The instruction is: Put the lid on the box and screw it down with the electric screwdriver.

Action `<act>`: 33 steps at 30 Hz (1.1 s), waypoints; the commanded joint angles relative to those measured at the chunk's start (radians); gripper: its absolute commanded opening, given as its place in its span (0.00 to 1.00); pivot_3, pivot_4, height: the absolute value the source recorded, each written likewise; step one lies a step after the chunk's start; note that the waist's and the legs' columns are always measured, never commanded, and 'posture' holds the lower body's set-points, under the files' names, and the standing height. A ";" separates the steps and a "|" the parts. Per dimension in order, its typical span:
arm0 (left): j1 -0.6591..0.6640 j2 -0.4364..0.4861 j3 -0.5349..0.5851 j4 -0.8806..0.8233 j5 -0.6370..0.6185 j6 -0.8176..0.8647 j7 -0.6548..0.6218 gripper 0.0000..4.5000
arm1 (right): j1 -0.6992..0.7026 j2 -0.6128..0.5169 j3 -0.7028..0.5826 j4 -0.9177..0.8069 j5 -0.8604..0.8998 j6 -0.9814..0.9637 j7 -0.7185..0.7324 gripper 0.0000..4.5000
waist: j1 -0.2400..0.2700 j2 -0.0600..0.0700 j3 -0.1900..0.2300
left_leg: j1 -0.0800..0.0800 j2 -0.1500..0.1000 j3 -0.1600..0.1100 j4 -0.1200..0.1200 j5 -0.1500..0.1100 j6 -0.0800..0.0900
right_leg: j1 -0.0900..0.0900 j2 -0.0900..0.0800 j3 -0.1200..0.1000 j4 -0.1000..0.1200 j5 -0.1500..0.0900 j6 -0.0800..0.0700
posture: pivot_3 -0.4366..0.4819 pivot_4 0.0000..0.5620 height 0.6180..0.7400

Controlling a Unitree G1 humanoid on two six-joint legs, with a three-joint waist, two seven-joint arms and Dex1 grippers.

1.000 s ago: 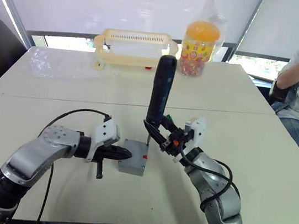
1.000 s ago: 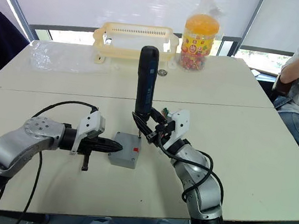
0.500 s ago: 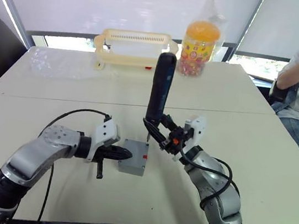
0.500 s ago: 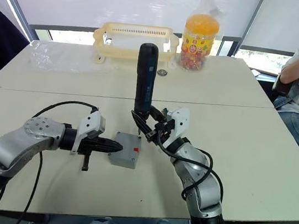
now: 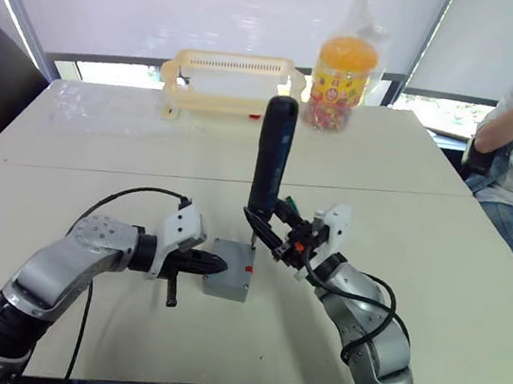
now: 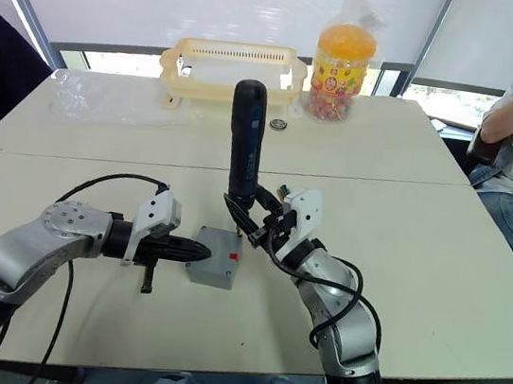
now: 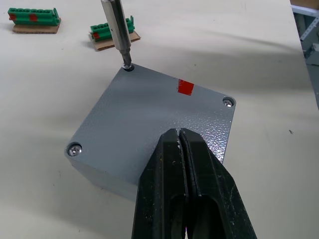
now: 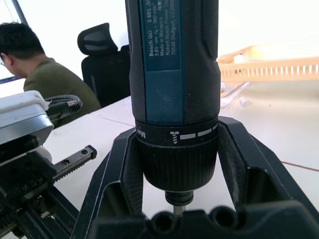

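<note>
We pressed the closed left end effector [image 7: 182, 149] on the lid [image 7: 149, 129] while the right end effector [image 6: 253, 230] gripped the screwdriver [image 6: 245, 147] upright in a corner screw.

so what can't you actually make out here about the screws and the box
- Fourth corner of the lid: left wrist view, hidden behind the left gripper fingers.
- The box interior: covered by the lid.
- Bit tip of the electric screwdriver: right wrist view, blocked by the right gripper.

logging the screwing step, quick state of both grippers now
Left gripper: shut, empty, fingertips pressed on the grey plastic lid.
Right gripper: shut on the long black cylindrical electric screwdriver, bit in a corner screw hole.
</note>
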State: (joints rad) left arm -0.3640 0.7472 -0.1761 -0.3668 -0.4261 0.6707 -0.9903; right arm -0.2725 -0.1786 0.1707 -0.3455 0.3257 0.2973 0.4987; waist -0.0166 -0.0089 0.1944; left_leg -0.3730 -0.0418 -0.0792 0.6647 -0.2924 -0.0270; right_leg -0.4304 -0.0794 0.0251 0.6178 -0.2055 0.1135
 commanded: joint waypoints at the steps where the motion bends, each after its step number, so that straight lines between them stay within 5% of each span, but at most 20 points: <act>1: 0.017 0.007 -0.012 -0.003 0.008 0.012 0.000 0.00 | 0.011 -0.020 0.013 -0.010 -0.030 -0.041 0.017 0.38 | 0.000 0.000 0.000 | 0.000 0.000 0.000 0.000 0.000 0.000 | 0.000 0.000 0.000 0.000 0.000 0.000 | 0.48 0.27 1.00; 19: 0.016 0.007 -0.031 0.004 0.023 0.000 -0.003 0.00 | -0.001 0.019 0.030 0.088 -0.058 -0.066 -0.015 0.38 | -0.001 0.000 -0.006 | 0.002 0.000 0.000 0.000 0.000 0.000 | 0.002 0.000 0.000 -0.001 0.000 0.000 | 0.48 0.27 1.00; 33: 0.024 0.006 -0.025 0.019 0.024 -0.009 -0.006 0.00 | -0.119 0.029 -0.109 -0.208 0.210 0.190 -0.116 0.38 | -0.001 0.000 -0.006 | 0.001 0.001 -0.001 0.000 0.000 0.000 | 0.002 0.000 -0.001 -0.001 0.000 0.000 | 0.48 0.27 1.00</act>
State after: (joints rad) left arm -0.3521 0.7483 -0.1796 -0.3631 -0.4228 0.6519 -0.9969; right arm -0.3683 -0.1631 0.0665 -0.5000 0.5195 0.5053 0.3900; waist -0.0171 -0.0087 0.1885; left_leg -0.3720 -0.0405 -0.0807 0.6646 -0.2924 -0.0269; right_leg -0.4286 -0.0793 0.0242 0.6168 -0.2057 0.1133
